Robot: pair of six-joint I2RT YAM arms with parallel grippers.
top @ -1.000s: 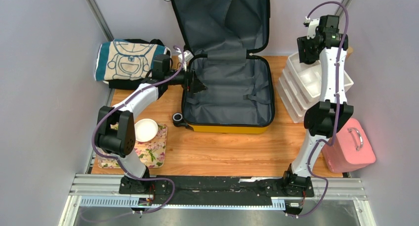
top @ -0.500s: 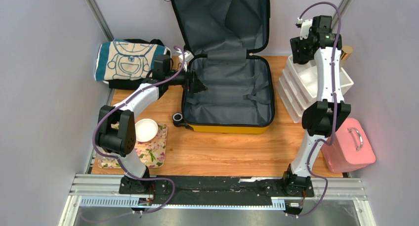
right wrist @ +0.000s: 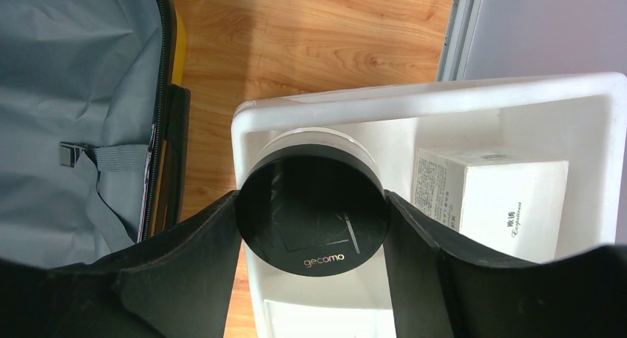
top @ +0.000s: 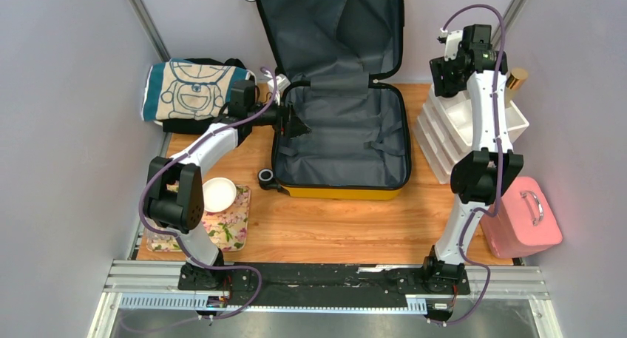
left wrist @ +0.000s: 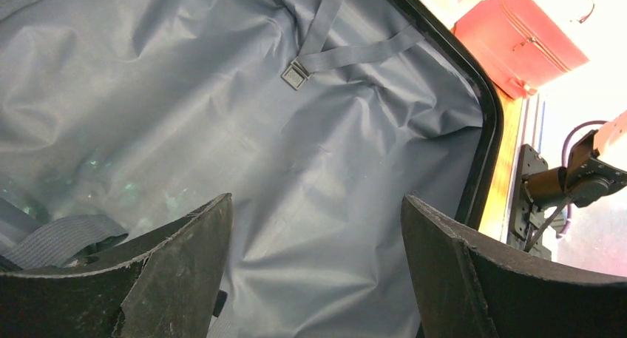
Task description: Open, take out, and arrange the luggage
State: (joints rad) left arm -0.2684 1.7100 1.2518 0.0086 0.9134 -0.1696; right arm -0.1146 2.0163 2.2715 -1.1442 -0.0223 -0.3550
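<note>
The yellow suitcase (top: 340, 193) lies open mid-table, its lid leaning on the back wall, and its dark grey lining (top: 347, 138) has nothing in it. My left gripper (top: 297, 123) is open at the suitcase's left rim. In the left wrist view, the left gripper (left wrist: 318, 238) hangs over the lining (left wrist: 222, 101) and holds nothing. My right gripper (top: 442, 83) is raised over the white trays. In the right wrist view, the right gripper (right wrist: 312, 227) is shut on a round black-lidded jar (right wrist: 310, 208), held above a tray's corner compartment.
Stacked white trays (top: 458, 127) stand right of the suitcase, and one holds a white box (right wrist: 492, 197). A gold-capped bottle (top: 515, 79) is in the top tray. A pink case (top: 521, 220) sits at the front right. A printed bag (top: 196, 90) sits at the back left. A white bowl (top: 218, 194) rests on a floral mat (top: 231, 228).
My right arm has swung a little to the left with the jar, uncovering the gold-capped bottle. My left gripper has barely moved.
</note>
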